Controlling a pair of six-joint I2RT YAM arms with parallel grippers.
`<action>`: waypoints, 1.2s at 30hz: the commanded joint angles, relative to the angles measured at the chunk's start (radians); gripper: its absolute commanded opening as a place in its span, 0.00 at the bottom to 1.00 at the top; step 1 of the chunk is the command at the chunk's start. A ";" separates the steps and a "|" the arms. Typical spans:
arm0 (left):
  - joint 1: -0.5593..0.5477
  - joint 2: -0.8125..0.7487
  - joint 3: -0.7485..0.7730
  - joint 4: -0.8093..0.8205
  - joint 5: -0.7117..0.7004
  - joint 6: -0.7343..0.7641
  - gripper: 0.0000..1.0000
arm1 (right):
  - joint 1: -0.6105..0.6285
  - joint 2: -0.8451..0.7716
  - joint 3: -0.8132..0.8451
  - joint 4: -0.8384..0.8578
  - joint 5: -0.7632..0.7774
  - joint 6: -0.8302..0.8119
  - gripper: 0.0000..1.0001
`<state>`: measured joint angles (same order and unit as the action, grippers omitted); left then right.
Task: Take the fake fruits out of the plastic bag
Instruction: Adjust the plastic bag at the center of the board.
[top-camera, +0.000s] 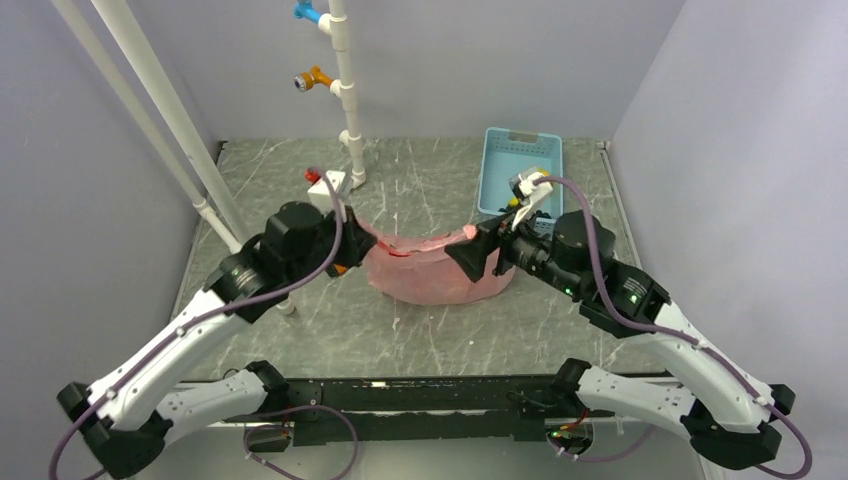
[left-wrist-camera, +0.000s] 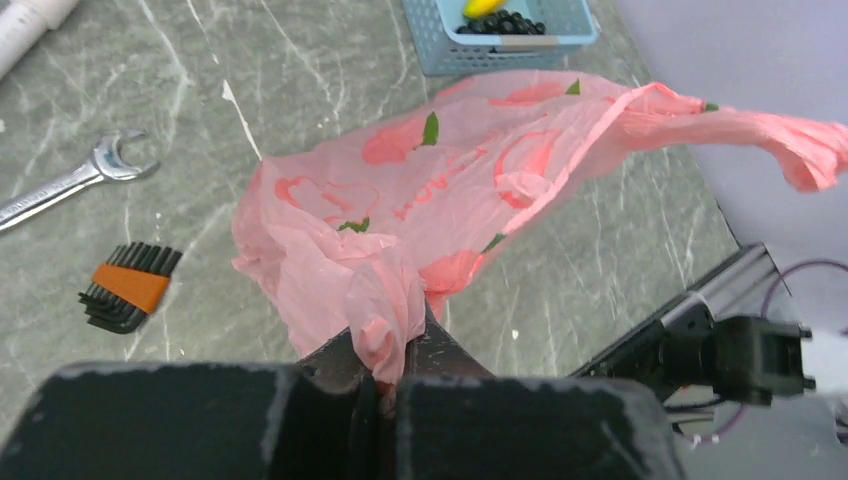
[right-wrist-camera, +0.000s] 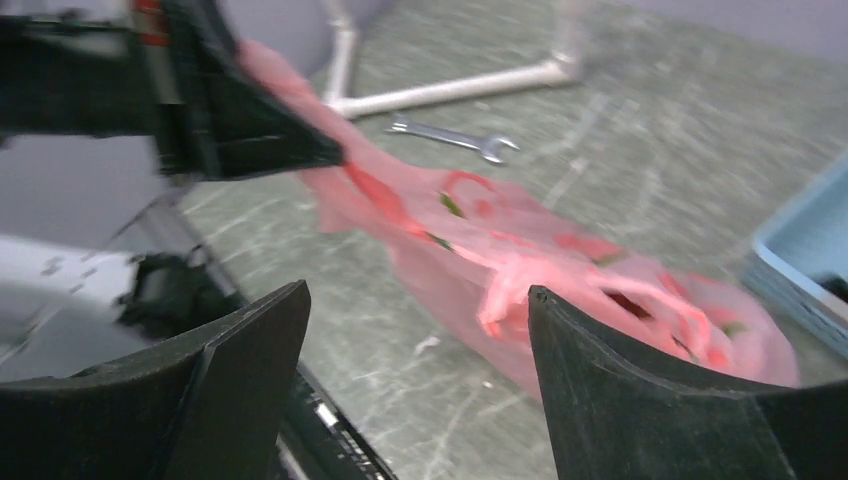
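The pink plastic bag (top-camera: 440, 268) hangs in the air between my two arms, printed with red fruit shapes and green leaves. My left gripper (top-camera: 352, 248) is shut on a bunched part of the bag's left edge (left-wrist-camera: 390, 320) and holds it up. One loop handle (left-wrist-camera: 790, 140) stretches away to the right in the air. My right gripper (top-camera: 470, 255) is open and empty at the bag's right end, with the bag (right-wrist-camera: 560, 260) hanging beyond its tips (right-wrist-camera: 418, 290). Some fake fruit shows in the blue basket, outside the bag. What is inside it is hidden.
A blue basket (top-camera: 520, 170) stands at the back right, holding a yellow banana (left-wrist-camera: 480, 6) and black grapes (left-wrist-camera: 505, 22). A wrench (left-wrist-camera: 70, 180) and a hex key set (left-wrist-camera: 130, 285) lie left of the bag. A white pipe frame (top-camera: 345, 100) stands at the back.
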<state>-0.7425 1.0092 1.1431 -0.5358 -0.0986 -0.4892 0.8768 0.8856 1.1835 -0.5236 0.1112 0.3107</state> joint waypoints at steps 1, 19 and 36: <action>0.002 -0.134 -0.121 0.114 0.114 0.007 0.03 | 0.022 0.003 -0.018 0.162 -0.313 -0.094 0.81; 0.002 -0.310 -0.143 -0.105 0.102 0.045 0.01 | 0.099 0.374 0.084 -0.054 -0.106 -0.536 0.66; 0.003 -0.351 -0.165 -0.114 0.072 0.037 0.00 | 0.119 0.460 0.101 0.015 -0.253 -0.531 0.55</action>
<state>-0.7425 0.6617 0.9615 -0.6571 -0.0017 -0.4572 0.9791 1.3281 1.2667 -0.5819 -0.1646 -0.2161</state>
